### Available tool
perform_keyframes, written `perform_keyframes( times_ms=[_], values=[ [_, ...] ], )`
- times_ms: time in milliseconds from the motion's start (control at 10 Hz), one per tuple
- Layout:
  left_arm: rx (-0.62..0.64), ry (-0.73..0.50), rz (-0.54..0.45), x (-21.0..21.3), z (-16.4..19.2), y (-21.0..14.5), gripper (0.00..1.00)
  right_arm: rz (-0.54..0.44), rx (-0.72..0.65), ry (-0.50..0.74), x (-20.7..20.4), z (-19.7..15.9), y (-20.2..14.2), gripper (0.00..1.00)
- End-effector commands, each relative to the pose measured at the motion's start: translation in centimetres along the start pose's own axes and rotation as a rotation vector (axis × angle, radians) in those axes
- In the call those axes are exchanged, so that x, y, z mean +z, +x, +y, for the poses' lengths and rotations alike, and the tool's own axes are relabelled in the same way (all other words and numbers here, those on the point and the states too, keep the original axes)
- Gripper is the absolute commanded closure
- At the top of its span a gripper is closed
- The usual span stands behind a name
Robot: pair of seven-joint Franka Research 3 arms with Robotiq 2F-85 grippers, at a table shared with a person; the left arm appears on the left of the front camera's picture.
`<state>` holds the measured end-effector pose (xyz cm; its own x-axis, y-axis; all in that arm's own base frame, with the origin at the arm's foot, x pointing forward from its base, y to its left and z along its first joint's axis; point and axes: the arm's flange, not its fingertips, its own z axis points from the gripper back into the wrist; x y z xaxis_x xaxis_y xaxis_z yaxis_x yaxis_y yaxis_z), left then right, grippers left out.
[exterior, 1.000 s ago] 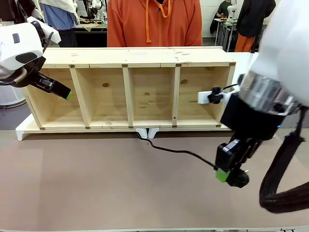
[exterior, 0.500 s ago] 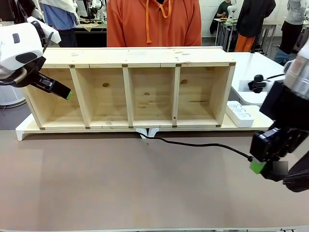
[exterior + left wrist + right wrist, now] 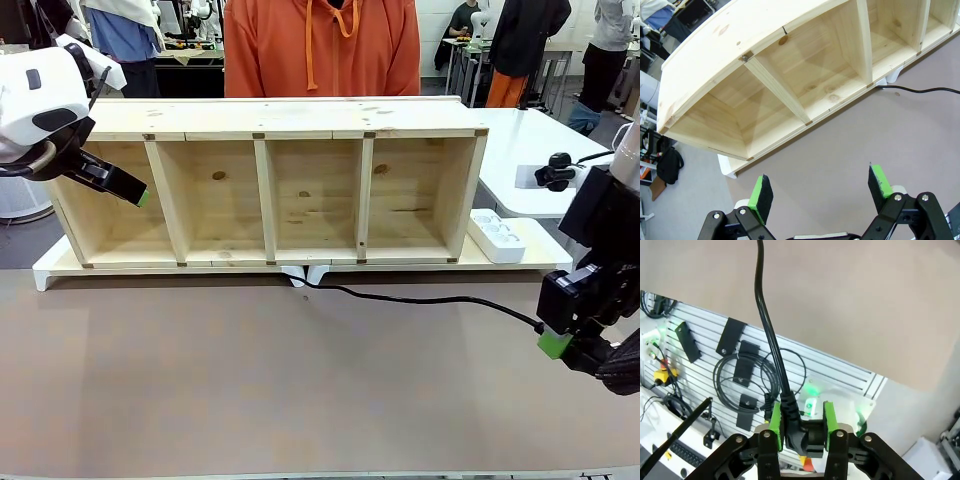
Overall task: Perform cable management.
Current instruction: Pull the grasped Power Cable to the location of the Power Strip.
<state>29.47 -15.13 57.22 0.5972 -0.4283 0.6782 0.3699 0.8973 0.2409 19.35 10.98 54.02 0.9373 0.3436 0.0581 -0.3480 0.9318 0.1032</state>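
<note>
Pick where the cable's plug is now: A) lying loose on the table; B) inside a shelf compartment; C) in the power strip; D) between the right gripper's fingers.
D: the right wrist view shows the plug clamped between the right gripper's green fingers, the cable trailing away from it.

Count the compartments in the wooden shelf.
4, side by side in the wooden shelf: far left, left of centre, right of centre, far right near the power strip. None looks hidden.

Robotics lab, white robot arm (image 3: 40,100) at a brown table (image 3: 250,390), workbench (image 3: 515,135) and people (image 3: 528,40) behind, slotted metal equipment panel (image 3: 840,375)
</note>
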Motion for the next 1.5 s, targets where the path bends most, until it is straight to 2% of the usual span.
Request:
perform_keyframes(
  times_ms=[0,300,700,1000,1200,1400],
  values=[
    [-0.008,0.011,0.008,0.2,0.0,-0.1,0.0,0.004,0.015,0.018,-0.1,0.2,0.2,0.61],
    [-0.008,0.011,0.008,0.2,0.0,-0.1,0.0,0.02,-0.022,0.007,-0.5,-0.8,0.0,0.61],
    [-0.008,0.011,0.008,0.2,0.0,-0.1,0.0,-0.003,-0.188,0.037,0.6,-8.8,-3.0,0.61],
    [-0.008,0.011,0.008,0.2,0.0,-0.1,0.0,-0.007,-0.248,0.023,1.5,-12.4,-4.5,0.61],
    [-0.008,0.011,0.008,0.2,0.0,-0.1,0.0,-0.042,-0.262,0.026,2.3,-14.0,-4.5,0.61],
    [-0.008,0.011,0.008,0.2,0.0,-0.1,0.0,-0.114,-0.266,0.051,3.3,-15.0,-2.9,0.61]
  ],
)
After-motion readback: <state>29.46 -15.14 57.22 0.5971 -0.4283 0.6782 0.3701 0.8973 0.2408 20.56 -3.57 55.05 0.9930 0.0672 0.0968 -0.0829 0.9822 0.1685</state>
